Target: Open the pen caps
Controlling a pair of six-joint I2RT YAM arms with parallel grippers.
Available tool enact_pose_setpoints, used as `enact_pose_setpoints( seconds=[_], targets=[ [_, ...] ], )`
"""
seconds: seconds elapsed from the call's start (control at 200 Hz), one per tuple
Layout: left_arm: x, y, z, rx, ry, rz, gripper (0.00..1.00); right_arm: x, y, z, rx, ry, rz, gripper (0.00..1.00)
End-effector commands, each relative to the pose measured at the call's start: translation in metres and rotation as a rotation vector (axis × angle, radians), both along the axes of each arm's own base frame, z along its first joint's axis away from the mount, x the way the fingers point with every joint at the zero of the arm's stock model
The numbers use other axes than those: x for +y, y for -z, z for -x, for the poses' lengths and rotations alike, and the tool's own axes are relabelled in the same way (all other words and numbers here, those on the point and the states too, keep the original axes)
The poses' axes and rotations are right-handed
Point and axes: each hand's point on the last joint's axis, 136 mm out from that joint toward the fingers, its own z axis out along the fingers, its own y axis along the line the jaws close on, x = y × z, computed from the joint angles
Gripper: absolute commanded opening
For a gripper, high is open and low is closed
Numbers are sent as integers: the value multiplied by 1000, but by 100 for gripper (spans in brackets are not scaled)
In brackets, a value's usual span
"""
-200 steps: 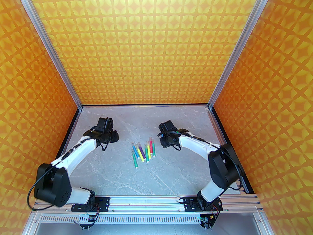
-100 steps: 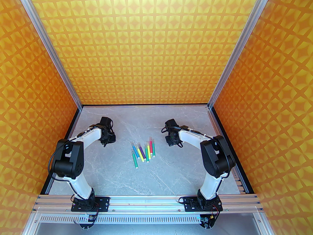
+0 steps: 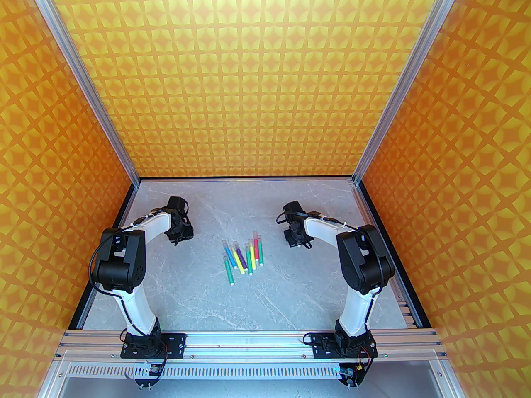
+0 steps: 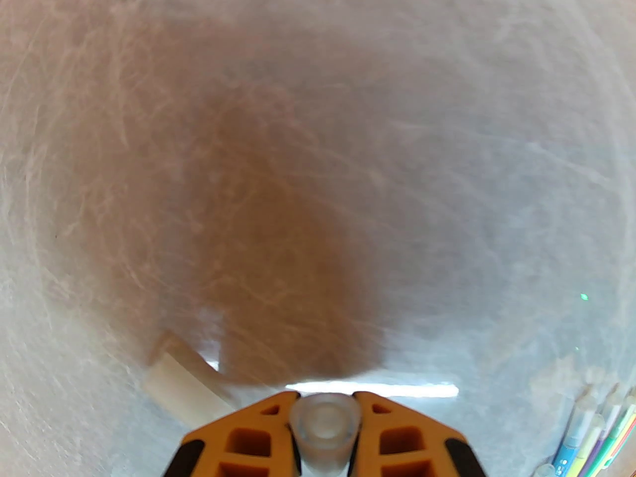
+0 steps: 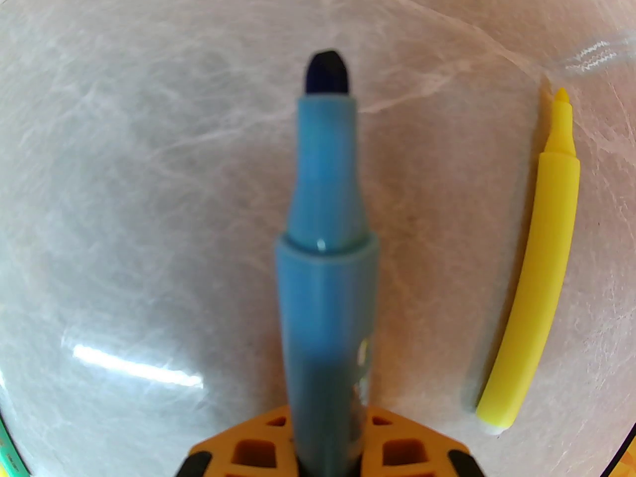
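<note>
On the grey marbled worktop (image 3: 265,305) a bundle of capped pens (image 3: 244,257) lies near the middle. They sit side by side, running roughly from 12 to 6 o'clock, with their whitish caps at the 12 o'clock end and their white plugs at the 6 o'clock end. Green, blue, yellow, purple and pink-red barrels can be made out. In the top view the left claw (image 3: 179,234) hangs at about 10 o'clock from this bundle and the right claw (image 3: 295,239) at about 2 o'clock, both well apart from it. In the left wrist view, the left claw is clenched on a translucent cap (image 4: 325,428), pinched between its orange fingers (image 4: 248,440), with the cap's round end facing the camera. A loose cap (image 4: 184,385) lies on the worktop at about 9 o'clock from that claw's tip, and the bundle's capped ends show at the 4 o'clock corner. In the right wrist view, the right claw is clamped on an uncapped blue pen (image 5: 325,276), which points to 12 o'clock with its dark felt tip bare. At 3 o'clock from it, and not touching it, an uncapped yellow pen (image 5: 541,276) lies flat on the worktop, its tip also toward 12 o'clock.
</note>
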Motion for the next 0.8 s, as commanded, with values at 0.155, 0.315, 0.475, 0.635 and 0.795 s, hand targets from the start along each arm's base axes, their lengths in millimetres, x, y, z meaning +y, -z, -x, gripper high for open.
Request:
enact_pose_setpoints(
  seconds=[0.155,0.315,0.475,0.635,0.795],
  targets=[
    [9,4,-3,17,3,-23,5,-14,3,-7,11,30,40,9],
    [9,3,-3,19,7,-24,8,-18,5,-10,14,37,45,12],
    [10,0,-2,19,13,-27,13,-20,7,-11,18,40,54,18],
    [10,-1,0,22,16,-28,18,-22,8,-10,22,42,61,21],
    [10,-4,0,12,17,-28,19,-21,7,-10,21,42,56,23]
  ],
)
